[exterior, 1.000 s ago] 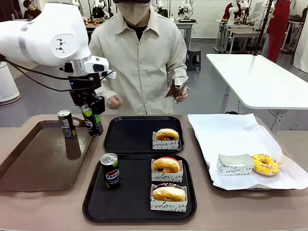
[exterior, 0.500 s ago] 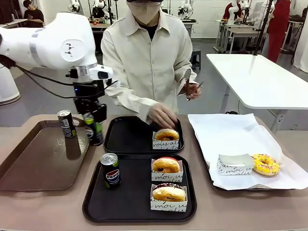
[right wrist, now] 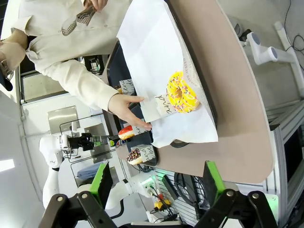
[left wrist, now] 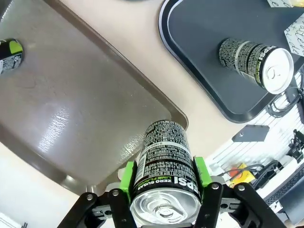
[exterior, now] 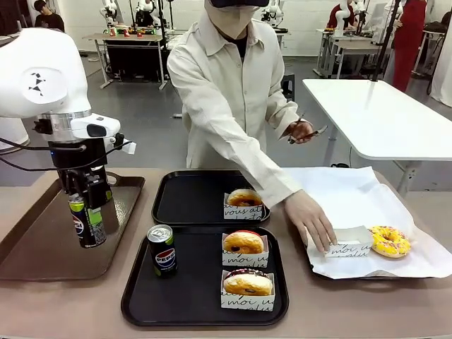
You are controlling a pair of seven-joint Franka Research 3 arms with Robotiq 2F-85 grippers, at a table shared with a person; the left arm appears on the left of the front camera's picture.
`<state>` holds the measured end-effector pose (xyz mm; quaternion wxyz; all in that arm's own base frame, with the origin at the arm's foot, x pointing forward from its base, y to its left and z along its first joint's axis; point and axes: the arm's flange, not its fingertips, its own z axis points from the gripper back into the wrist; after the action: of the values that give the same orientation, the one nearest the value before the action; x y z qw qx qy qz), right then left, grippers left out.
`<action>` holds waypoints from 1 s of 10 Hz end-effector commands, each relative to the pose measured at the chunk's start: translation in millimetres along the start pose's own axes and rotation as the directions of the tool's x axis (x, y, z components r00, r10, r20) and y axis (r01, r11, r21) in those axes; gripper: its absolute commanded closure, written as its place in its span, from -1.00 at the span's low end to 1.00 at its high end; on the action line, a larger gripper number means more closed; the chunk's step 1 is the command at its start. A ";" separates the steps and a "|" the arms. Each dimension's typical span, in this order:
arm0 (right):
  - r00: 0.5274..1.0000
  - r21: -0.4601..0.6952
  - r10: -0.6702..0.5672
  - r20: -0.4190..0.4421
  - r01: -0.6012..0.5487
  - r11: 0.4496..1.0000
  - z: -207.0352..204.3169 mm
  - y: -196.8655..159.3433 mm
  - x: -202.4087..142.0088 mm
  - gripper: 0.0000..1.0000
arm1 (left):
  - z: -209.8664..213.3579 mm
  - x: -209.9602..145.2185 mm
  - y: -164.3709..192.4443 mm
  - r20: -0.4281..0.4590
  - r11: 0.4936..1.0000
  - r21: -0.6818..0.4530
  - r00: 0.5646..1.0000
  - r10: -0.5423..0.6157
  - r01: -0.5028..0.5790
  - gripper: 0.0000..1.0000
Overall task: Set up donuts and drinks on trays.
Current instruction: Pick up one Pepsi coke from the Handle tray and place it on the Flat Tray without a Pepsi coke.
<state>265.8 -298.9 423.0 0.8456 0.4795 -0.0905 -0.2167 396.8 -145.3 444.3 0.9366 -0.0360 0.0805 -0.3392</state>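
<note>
Hanging above the brown tray (exterior: 42, 240), the left gripper (exterior: 87, 205) grips a green-banded can (exterior: 86, 224); earlier it was beside the far black tray (exterior: 191, 198). That tray holds one donut (exterior: 244, 197) and open space. The near tray (exterior: 198, 300) holds a can (exterior: 162, 250), two donuts. The right gripper (right wrist: 156, 183) seems open.

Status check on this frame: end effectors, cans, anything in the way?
Left end effector shut on green-band can, above brown tray. Right end effector open, holding nothing. Far black tray has no can; person's hand on empty sleeve.
</note>
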 end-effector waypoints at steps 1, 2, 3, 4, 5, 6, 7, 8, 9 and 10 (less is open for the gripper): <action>1.000 -0.001 -0.006 -0.011 0.006 1.000 1.4 0.4 -2.0 -1.00 | 6.9 -1.3 -2.8 0.044 1.000 0.017 0.999 -0.010 0.009 -0.17; 1.000 -0.001 -0.006 -0.011 0.006 1.000 1.4 0.4 -2.0 -1.00 | 8.6 -2.5 -2.4 0.062 0.999 0.034 0.998 0.020 -0.022 -0.17; 1.000 -0.001 -0.006 -0.011 0.006 1.000 1.4 0.4 -2.0 -1.00 | 9.4 -1.1 0.5 0.062 0.998 0.043 0.997 0.037 -0.040 -0.17; 1.000 -0.001 -0.006 -0.011 0.006 1.000 1.4 0.4 -2.0 -1.00 | 5.0 1.2 -1.1 0.026 1.000 0.013 1.000 0.000 0.000 -0.17; 1.000 -0.001 -0.006 -0.011 0.006 1.000 1.4 0.4 -2.0 -1.00 | 5.0 1.2 -1.1 0.026 1.000 0.013 1.000 0.000 0.000 -0.17; 1.000 -0.001 -0.006 -0.011 0.006 1.000 1.4 0.4 -2.0 -1.00 | 5.0 1.2 -1.1 0.026 1.000 0.013 1.000 0.000 0.000 -0.17; 1.000 -0.001 -0.006 -0.011 0.006 1.000 1.4 0.4 -2.0 -1.00 | 5.0 1.2 -1.1 0.026 1.000 0.013 1.000 0.000 0.000 -0.17; 1.000 -0.001 -0.006 -0.011 0.006 1.000 1.4 0.4 -2.0 -1.00 | 5.0 1.2 -1.1 0.026 1.000 0.013 1.000 0.000 0.000 -0.17; 1.000 -0.001 -0.006 -0.011 0.006 1.000 1.4 0.4 -2.0 -1.00 | 5.0 1.2 -1.1 0.026 1.000 0.013 1.000 0.000 0.000 -0.17; 1.000 -0.001 -0.006 -0.011 0.006 1.000 1.4 0.4 -2.0 -1.00 | 5.0 1.2 -1.1 0.026 1.000 0.013 1.000 0.000 0.000 -0.17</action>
<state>265.8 -298.9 423.0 0.8456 0.4795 -0.0905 -0.2167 399.3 -147.1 446.1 0.9389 -0.0340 0.0664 -0.3362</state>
